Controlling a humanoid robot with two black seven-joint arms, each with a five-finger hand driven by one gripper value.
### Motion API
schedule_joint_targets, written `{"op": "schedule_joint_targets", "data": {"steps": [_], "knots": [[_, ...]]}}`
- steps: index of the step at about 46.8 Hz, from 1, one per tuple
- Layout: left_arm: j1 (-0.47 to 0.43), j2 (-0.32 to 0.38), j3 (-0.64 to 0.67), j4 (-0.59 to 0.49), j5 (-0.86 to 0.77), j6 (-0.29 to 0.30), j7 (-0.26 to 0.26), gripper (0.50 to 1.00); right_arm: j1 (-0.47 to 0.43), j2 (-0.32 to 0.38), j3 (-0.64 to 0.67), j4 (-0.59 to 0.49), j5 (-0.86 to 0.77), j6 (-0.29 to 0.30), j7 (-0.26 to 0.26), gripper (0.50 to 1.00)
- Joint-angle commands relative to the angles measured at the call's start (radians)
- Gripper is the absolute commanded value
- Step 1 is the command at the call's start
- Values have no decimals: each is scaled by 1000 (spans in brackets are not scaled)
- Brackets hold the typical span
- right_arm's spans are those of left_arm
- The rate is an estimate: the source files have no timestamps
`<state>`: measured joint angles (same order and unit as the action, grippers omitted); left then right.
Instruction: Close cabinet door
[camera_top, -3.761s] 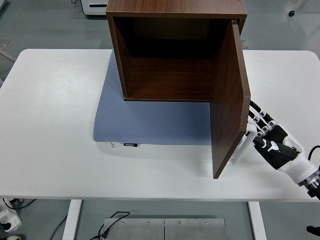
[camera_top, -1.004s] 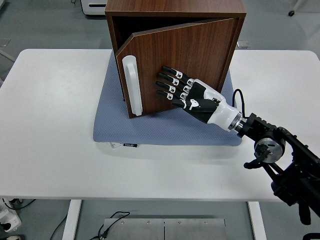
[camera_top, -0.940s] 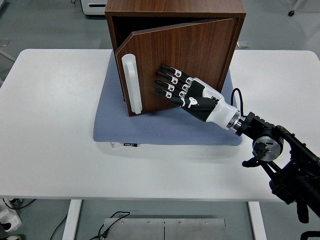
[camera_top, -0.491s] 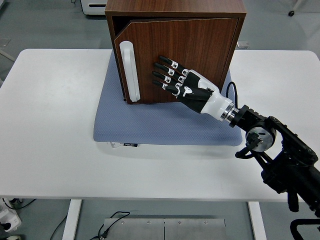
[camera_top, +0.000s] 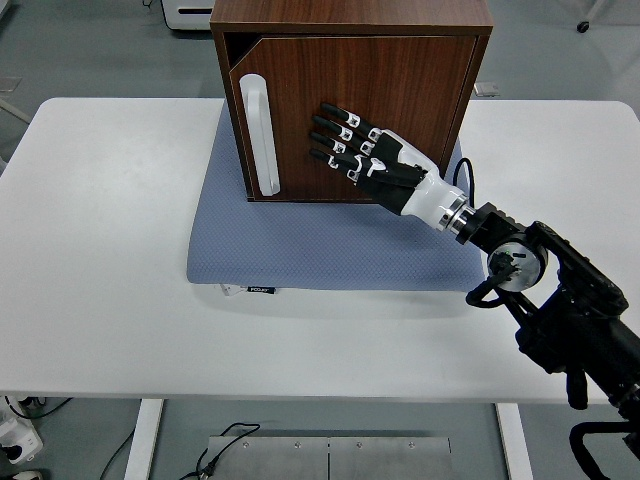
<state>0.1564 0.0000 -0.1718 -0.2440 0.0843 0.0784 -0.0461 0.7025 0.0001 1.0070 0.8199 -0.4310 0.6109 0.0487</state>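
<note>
Dark brown wooden cabinet door, rigid flat panel on right-side hinges, nearly flush in its brown box cabinet on the blue-grey mat toward the table's far edge. Right hand flat against it, fingers spread, grasping nothing. Probably light, swinging freely; best pushed near the white bar handle.

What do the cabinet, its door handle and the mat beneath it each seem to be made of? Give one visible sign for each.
Cabinet: dark brown wood or wood-look laminate; grain streaks, low sheen.
Door handle: probably white plastic; smooth, uniform and rounded.
Mat: soft blue-grey fabric or foam; fine dotted texture, matte, with a small edge label.
</note>
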Motion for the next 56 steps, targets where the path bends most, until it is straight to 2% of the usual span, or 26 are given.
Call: {"op": "schedule_joint_targets", "data": {"steps": [1,16,21,31,56], "knots": [[0,0,0,0,0,0,0,1000,0,0,19,-10,0,0,0,1000],[0,0,0,0,0,0,0,1000,-3,0,53,-28,1,0,0,1000],[2,0,0,0,0,1,0,1000,-6,0,53,-28,1,-19,2,1000],[2,0,0,0,0,0,0,1000,-44,-9,45,16,0,0,0,1000],[-1,0,0,0,2,0,0,1000,-216,-212,51,278,-8,0,-1,1000]]}}
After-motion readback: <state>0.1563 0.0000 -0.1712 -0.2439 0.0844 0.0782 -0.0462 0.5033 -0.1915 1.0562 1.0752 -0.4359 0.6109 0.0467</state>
